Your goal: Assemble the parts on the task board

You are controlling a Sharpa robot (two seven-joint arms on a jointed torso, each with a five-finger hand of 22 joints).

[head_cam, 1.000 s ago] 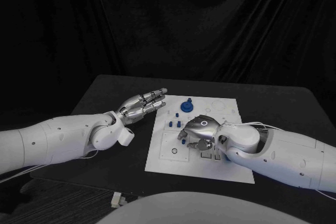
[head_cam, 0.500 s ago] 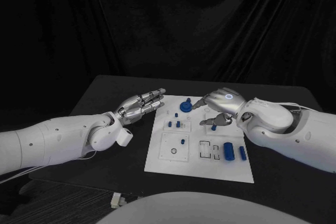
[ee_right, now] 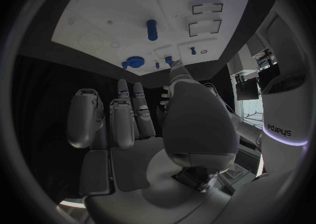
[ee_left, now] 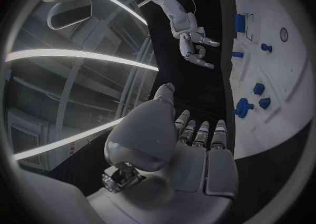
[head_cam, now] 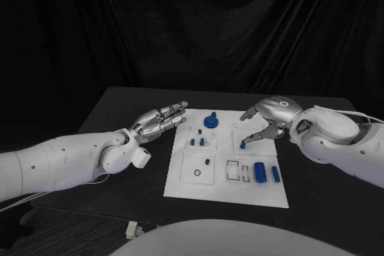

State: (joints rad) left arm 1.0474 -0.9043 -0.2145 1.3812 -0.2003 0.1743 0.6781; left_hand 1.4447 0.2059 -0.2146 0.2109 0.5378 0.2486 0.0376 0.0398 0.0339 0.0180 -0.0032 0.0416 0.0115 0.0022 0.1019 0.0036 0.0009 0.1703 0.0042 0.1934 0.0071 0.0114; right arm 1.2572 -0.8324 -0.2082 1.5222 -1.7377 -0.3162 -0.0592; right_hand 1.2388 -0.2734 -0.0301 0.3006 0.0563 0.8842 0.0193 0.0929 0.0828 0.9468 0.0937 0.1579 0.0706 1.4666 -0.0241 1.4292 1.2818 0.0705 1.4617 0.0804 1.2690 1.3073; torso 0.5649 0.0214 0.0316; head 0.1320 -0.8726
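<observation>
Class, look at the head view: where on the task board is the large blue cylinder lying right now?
The large blue cylinder lies on the task board near its front right, beside a thinner blue bar and right of two empty rectangular slots.

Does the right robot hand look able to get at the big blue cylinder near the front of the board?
Probably yes: the right robot hand is open above the board, and the big blue cylinder lies uncovered nearer the robot.
</observation>
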